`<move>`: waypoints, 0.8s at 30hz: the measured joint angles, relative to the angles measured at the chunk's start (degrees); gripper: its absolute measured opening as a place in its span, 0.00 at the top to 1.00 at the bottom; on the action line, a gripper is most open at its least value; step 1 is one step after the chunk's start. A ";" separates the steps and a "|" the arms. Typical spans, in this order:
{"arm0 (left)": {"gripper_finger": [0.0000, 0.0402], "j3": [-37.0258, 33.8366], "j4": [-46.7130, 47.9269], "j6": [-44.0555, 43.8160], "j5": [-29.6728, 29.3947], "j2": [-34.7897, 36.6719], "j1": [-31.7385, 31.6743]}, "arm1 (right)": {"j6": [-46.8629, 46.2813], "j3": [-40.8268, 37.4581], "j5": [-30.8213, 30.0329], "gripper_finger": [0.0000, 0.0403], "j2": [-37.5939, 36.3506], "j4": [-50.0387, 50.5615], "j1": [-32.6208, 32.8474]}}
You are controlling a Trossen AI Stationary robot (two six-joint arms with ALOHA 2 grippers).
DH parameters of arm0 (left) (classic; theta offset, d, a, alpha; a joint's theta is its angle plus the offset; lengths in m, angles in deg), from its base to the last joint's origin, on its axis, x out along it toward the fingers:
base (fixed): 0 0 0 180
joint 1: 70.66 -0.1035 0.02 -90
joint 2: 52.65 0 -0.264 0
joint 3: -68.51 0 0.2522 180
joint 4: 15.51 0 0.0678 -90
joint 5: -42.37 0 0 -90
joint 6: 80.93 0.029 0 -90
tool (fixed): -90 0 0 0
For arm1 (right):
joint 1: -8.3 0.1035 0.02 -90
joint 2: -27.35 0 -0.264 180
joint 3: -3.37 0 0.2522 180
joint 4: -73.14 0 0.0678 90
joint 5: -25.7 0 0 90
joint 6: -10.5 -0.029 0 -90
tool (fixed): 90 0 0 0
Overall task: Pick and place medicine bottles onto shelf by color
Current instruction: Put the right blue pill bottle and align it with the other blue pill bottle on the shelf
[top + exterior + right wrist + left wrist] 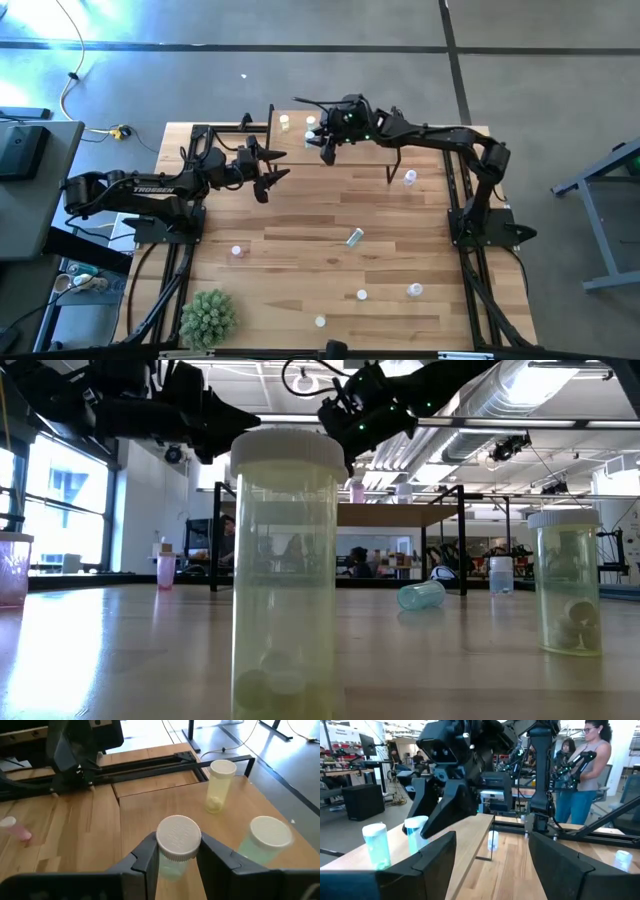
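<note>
The shelf (298,135), a small light-wood board on thin black legs, stands at the table's far edge. A yellow bottle (219,787) and a pale green bottle (265,840) stand upright on it. My right gripper (177,855) hangs over the shelf's near part (327,150), shut on a pale green bottle (178,840) with a white cap. My left gripper (268,168) waits open just left of the shelf, holding nothing. More bottles stand or lie on the table: pink (237,251), lying green (354,237), white (410,178). My right gripper pinches the pale green bottle between its two fingers (212,852), on the body's two sides just below the white cap (178,836). The fingers come slanting down from the table's right. The bottle stands upright over the shelf board; my left finger hides whether its base touches.
A spiky green plant (208,315) sits at the table's near left corner. Loose bottles (362,295), (414,290), (320,321) stand near the front edge. One bottle (492,841) stands beside the shelf. A person (585,775) stands beyond the table.
</note>
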 joint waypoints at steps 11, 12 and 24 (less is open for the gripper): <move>0.41 0.00 0.16 -0.03 -0.11 0.00 0.01 | 1.49 0.07 -5.12 0.75 1.65 0.04 0.28; 0.41 0.00 0.16 -0.01 -0.11 0.00 0.01 | 1.51 0.07 -5.43 0.75 1.65 -0.04 0.28; 0.41 0.00 0.39 -0.02 -0.09 0.00 0.01 | 1.53 0.07 -5.92 0.71 1.60 0.97 0.30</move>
